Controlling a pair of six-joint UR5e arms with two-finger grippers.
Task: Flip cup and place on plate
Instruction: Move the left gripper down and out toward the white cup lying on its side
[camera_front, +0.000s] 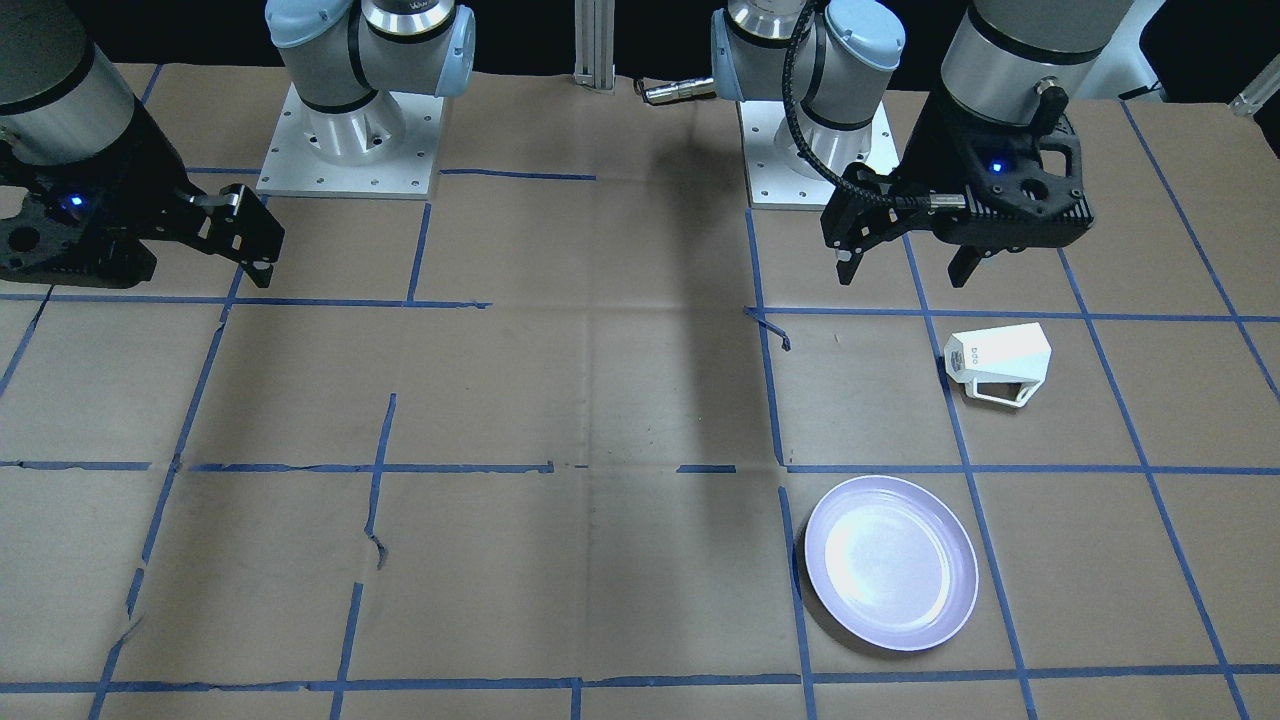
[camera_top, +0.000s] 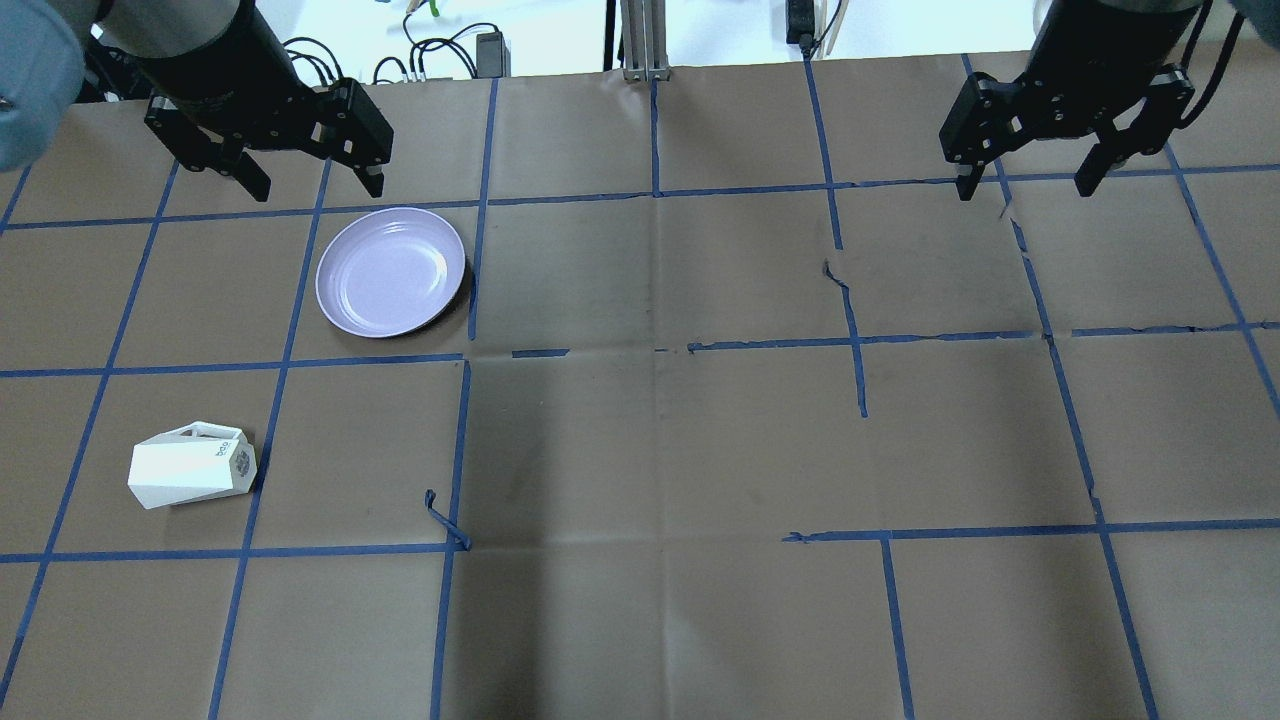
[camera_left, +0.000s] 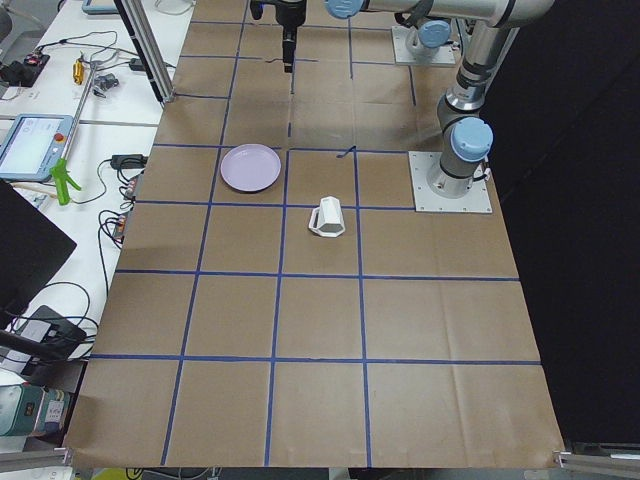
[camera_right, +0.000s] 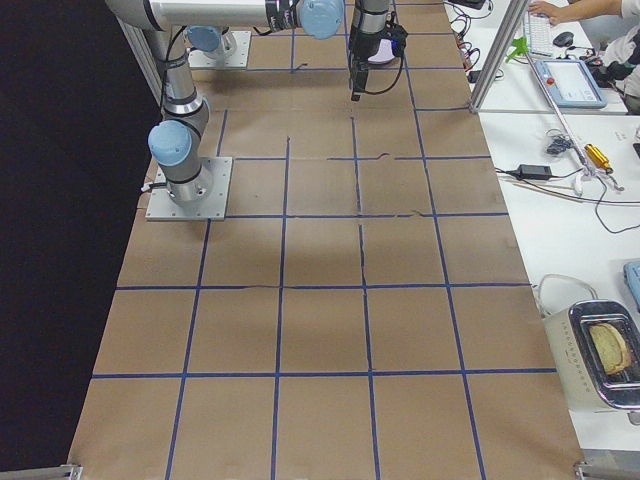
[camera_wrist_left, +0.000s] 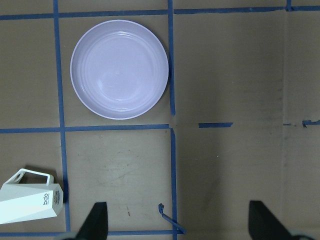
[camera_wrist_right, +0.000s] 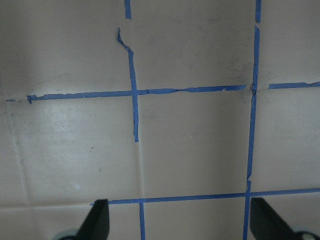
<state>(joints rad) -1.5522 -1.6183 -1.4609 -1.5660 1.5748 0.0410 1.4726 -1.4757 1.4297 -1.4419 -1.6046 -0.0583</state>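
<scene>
The white faceted cup lies on its side on the paper-covered table, near my left side, with its handle facing away from me. It also shows in the front view and the left wrist view. The lavender plate sits empty one grid square farther out, also seen in the front view and the left wrist view. My left gripper is open and empty, held high nearer me than the plate. My right gripper is open and empty, far off on the right side.
Brown paper with a blue tape grid covers the table. The tape is torn and curled in places. The arm bases stand on my edge of the table. A bench with cables and devices runs along the far edge.
</scene>
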